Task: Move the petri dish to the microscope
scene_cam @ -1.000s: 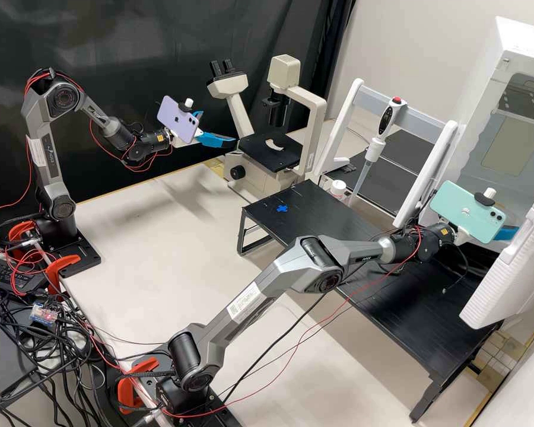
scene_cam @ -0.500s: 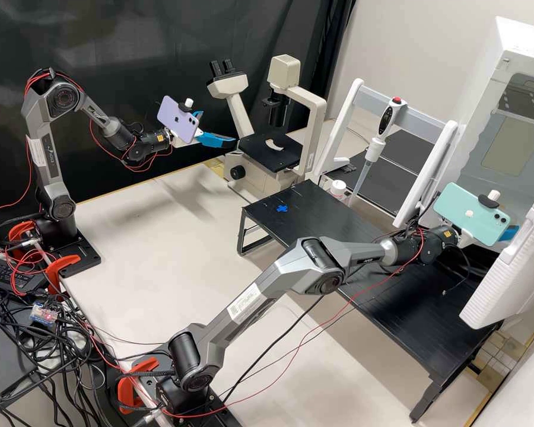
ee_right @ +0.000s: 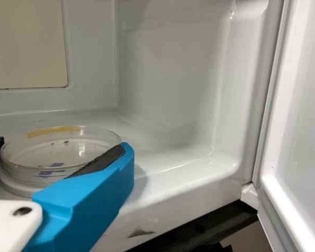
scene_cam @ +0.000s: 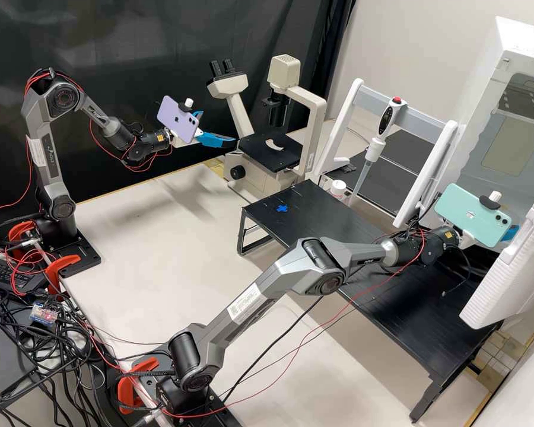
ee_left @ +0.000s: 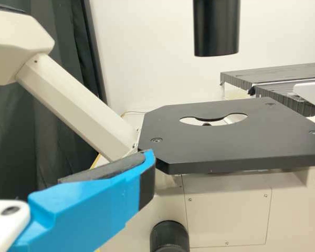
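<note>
- Near the front edge of the white cabinet's floor (ee_right: 184,176), well apart from the corner beside the opened door (ee_right: 299,131), a clear petri dish (ee_right: 58,152) is being borne level on a pale round base (ee_right: 16,186).
- Around the dish, the right gripper (ee_right: 60,146) is being held with its two blue fingers spread, one on each side; whether the wall is being touched by the pads cannot be told.
- A yellow strip (ee_right: 53,131) is being carried on the dish's rim, and blue marks are being seen on its lower part.
- By the near corner of the microscope's black stage (scene_cam: 258,154), the left gripper (scene_cam: 219,127) is being held with its fingers spread and nothing between them; no dish is being borne by the stage.
- The task is being judged as early, with the grasp being lined up; a gentle closing, then a level lift, is being called for next.
- The dish is being judged light, stiff, smooth enough to slip and easily cracked; a low hold on opposite side walls, across the widest part, is being advised.
- Too hard a squeeze, a sliding lid or a knock against the door is being counted as the main risk.
</note>
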You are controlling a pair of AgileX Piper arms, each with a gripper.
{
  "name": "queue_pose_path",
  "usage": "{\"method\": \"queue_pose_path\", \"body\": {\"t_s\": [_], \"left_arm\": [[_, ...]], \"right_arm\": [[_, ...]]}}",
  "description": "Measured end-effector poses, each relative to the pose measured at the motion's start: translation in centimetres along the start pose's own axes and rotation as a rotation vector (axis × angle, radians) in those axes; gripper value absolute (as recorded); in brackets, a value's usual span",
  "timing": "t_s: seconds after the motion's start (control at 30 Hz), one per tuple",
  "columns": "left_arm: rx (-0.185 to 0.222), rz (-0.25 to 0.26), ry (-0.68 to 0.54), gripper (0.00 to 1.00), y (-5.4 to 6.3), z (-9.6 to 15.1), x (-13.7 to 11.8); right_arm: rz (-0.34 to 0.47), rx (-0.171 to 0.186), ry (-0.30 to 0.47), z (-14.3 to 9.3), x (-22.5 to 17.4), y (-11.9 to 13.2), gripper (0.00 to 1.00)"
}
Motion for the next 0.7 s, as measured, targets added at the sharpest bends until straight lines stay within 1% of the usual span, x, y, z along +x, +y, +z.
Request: {"method": "queue_pose_path", "body": {"t_s": [0.1,0.17,0.27,0.33,0.63,0.7], "left_arm": [[0.0,0.0,0.0,1.0,0.0,0.0,0.0],[0.0,0.0,0.0,1.0,0.0,0.0,0.0],[0.0,0.0,0.0,1.0,0.0,0.0,0.0],[0.0,0.0,0.0,1.0,0.0,0.0,0.0],[0.0,0.0,0.0,1.0,0.0,0.0,0.0],[0.0,0.0,0.0,1.0,0.0,0.0,0.0]], "right_arm": [[-0.004,0.002,-0.008,0.3,0.0,-0.1,0.0],[-0.005,0.017,-0.003,0.7,-0.1,-0.2,0.0],[-0.006,0.025,-0.003,1.5,-0.6,0.1,0.0],[-0.005,0.028,-0.008,1.9,-1.1,0.5,0.0],[0.023,0.04,0.03,2.8,-3.9,2.8,0.0],[0.025,0.046,0.028,3.2,-4.7,3.2,0.0]]}}
